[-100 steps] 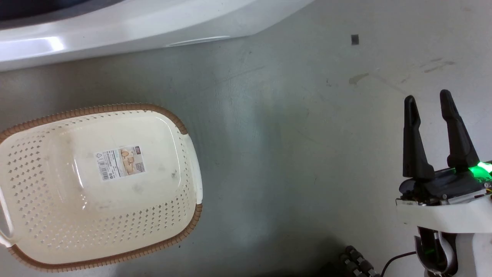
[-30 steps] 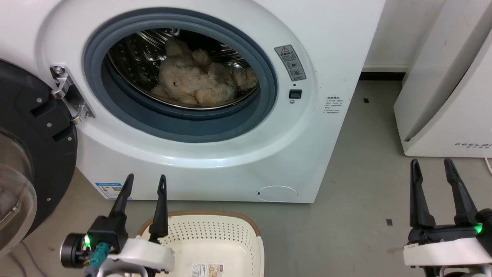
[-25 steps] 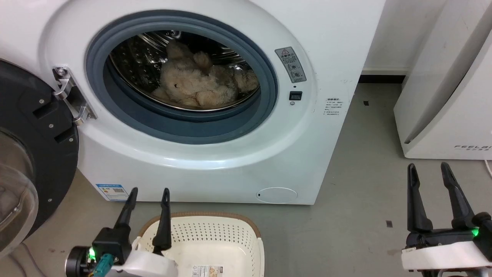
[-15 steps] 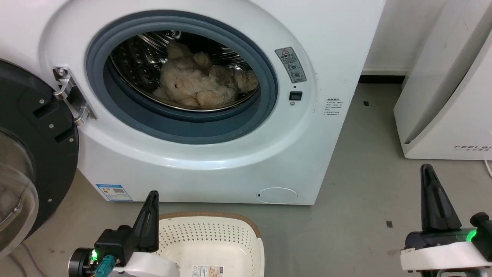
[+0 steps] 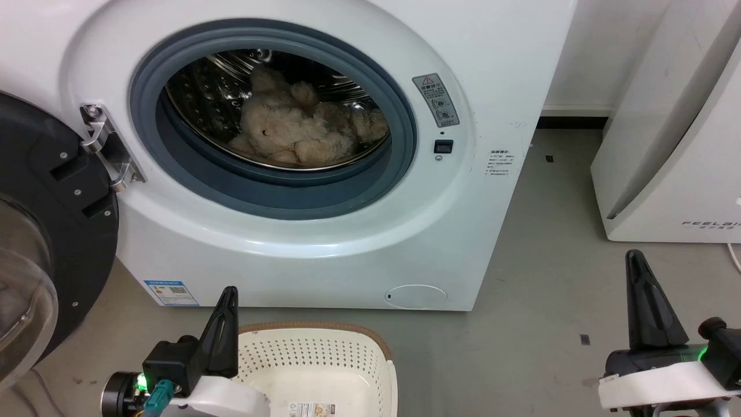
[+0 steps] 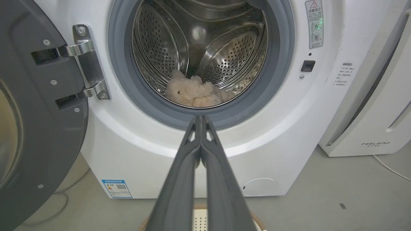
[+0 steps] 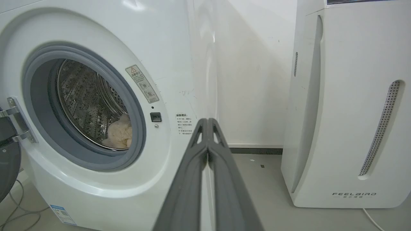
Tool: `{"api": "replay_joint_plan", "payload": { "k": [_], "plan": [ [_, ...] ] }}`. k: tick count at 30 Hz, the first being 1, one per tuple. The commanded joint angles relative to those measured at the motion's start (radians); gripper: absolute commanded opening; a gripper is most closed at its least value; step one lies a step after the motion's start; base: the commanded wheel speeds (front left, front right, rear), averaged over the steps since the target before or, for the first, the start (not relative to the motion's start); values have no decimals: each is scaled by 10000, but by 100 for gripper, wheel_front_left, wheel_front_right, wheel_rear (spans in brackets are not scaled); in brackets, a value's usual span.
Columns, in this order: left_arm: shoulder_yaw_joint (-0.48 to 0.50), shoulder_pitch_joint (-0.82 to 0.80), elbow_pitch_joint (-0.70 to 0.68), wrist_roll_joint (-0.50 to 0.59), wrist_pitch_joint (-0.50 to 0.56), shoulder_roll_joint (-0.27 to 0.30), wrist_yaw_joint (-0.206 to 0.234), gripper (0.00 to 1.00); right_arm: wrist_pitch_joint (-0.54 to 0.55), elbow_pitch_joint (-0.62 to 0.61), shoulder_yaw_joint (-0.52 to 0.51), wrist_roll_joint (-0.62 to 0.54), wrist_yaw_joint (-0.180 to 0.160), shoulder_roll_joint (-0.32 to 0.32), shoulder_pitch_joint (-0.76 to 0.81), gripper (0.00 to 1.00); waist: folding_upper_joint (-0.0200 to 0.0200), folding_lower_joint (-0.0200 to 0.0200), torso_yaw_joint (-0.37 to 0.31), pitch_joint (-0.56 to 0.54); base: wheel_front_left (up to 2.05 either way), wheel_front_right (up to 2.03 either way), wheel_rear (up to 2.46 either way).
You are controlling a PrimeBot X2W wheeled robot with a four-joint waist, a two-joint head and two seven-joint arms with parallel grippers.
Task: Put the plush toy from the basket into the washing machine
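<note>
Pinching nothing, left gripper [image 5: 230, 291] pressed together near basket [image 5: 347, 331], right gripper [image 5: 635, 255] likewise, plush toy [image 5: 295, 130] inside washing machine [image 5: 347, 243].

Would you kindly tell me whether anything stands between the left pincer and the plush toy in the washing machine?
Nothing visible does. The door is swung open to the side, the porthole is unblocked, and the shut left pincer points toward the plush toy lying in the drum.

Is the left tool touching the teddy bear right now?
Apart. The head view shows the left tool low by the basket, while the teddy bear lies up inside the washing machine drum.
</note>
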Motion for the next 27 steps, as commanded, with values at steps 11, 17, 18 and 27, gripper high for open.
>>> {"api": "replay_joint_plan", "payload": {
  "k": [11, 17, 18, 27],
  "plan": [
    [149, 26, -160, 259, 243, -134, -77, 0, 274, 80, 100, -220, -2, -1, -3, 0, 0, 1, -27, -62, 0, 0, 0],
    [209, 31, -218, 352, 366, -178, -97, 0, 397, 107, 140, -296, -3, -1, -4, 0, 0, 1, -42, -96, 0, 0, 0],
    [219, 32, -228, 368, 387, -185, -100, 0, 418, 111, 146, -309, -3, -1, -4, 0, 0, 1, -45, -101, 0, 0, 0],
    [310, 40, -315, 508, 570, -250, -130, 0, 602, 150, 204, -423, -3, -2, -5, 0, 0, 1, -67, -152, 0, 0, 0]
  ]
}}
